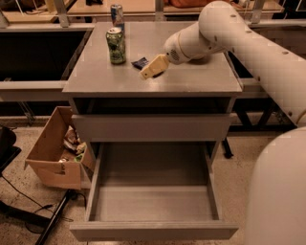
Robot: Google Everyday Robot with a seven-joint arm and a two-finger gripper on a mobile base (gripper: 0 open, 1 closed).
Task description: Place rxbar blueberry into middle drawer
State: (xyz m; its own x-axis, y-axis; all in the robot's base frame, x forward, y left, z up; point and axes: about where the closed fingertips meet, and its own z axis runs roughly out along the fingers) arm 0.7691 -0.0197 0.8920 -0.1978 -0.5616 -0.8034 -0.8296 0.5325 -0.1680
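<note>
The rxbar blueberry (139, 62) lies flat on the grey cabinet top (191, 79), just right of the green can (116, 45). Only its dark blue left end shows; the rest is hidden behind my gripper. My gripper (149, 71), cream-coloured at the end of the white arm, reaches in from the right and sits just off the bar's near right side, low over the top. The middle drawer (153, 206) is pulled fully open below and holds nothing. The identical grey drawer front (153, 127) above it is closed.
A second can (117, 13) stands at the back of the top behind the green one. An open cardboard box (50, 160) with clutter sits on the floor to the left of the drawer. My white body (279, 191) fills the lower right.
</note>
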